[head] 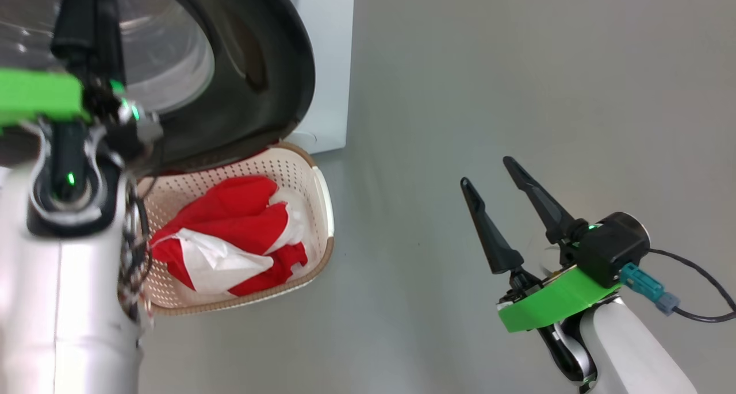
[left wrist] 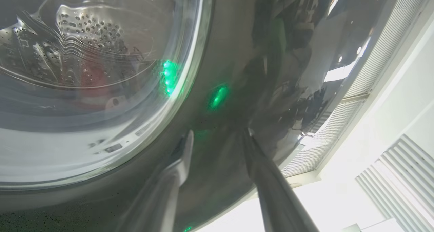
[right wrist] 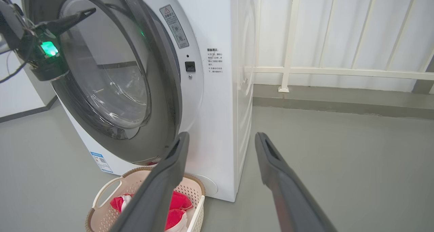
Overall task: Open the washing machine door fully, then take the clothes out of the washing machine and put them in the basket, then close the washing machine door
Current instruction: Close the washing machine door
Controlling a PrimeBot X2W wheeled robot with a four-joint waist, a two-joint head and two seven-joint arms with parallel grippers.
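The washing machine door, with its glossy black rim and bulging glass, stands ajar on the white washing machine. My left gripper is open, its fingertips right at the door's black rim beside the glass; from the head view it points up in front of the door. The perforated steel drum shows blurred through the glass. The cream basket sits on the floor under the door with the red and white clothes inside it. My right gripper hangs open and empty over the floor to the right.
Grey floor stretches to the right of the machine. A white railing and a low grey kerb run behind it. The basket touches the machine's lower front. A cable trails from my right wrist.
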